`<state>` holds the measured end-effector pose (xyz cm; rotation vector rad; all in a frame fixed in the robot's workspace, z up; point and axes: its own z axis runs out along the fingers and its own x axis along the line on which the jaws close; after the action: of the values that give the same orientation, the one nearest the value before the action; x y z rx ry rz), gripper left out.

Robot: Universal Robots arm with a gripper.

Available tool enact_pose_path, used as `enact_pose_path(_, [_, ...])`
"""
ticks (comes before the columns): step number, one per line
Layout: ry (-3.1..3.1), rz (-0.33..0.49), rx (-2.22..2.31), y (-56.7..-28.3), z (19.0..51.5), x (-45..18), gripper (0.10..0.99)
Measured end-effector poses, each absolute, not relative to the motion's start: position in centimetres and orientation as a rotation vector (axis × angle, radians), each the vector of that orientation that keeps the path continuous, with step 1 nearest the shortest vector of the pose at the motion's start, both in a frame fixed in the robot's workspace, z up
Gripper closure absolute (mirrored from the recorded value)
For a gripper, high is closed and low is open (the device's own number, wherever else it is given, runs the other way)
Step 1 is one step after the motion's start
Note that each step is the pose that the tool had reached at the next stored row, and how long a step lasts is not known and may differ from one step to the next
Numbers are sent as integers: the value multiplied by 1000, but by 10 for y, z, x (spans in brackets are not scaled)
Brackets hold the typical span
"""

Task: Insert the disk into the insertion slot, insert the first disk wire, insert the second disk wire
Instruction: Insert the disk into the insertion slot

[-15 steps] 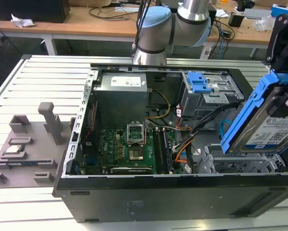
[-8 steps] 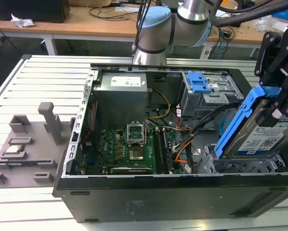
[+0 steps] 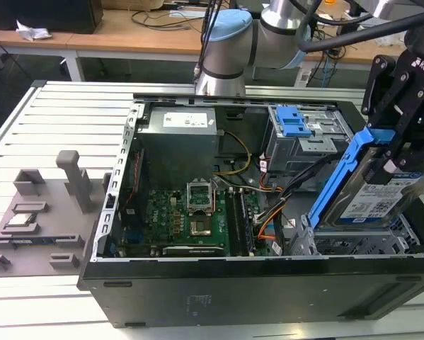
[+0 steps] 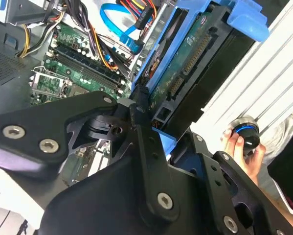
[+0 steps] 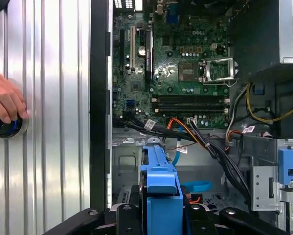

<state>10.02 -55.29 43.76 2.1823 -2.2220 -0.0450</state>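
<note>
Gripper (image 3: 399, 152) clenched on the disk (image 3: 378, 195), which hangs tilted from it | the insertion slot (image 3: 360, 244) lies just beneath the gripper's load | tip: level the blue carrier, square it to the slot mouth, avoid the second disk wire (image 5: 201, 186) below.

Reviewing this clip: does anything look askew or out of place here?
The disk hangs steeply tilted in the end effector above the insertion slot, not seated in it. A person's hand rests on a round dark knob on the table beside the case. Nothing looks damaged or spilled.
</note>
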Motion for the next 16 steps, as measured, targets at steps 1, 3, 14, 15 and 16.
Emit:
enact_pose_path(1, [-2222, -45, 2182, -553, 436, 100, 722])
enact_pose_path(3, [-2222, -45, 2182, -553, 431, 100, 722])
enact_pose_path(14, [-2222, -45, 2182, -553, 403, 100, 722])
enact_pose_path(15, [-2222, -45, 2182, -553, 400, 100, 722])
enact_pose_path(16, [-2222, -45, 2182, -553, 398, 100, 722])
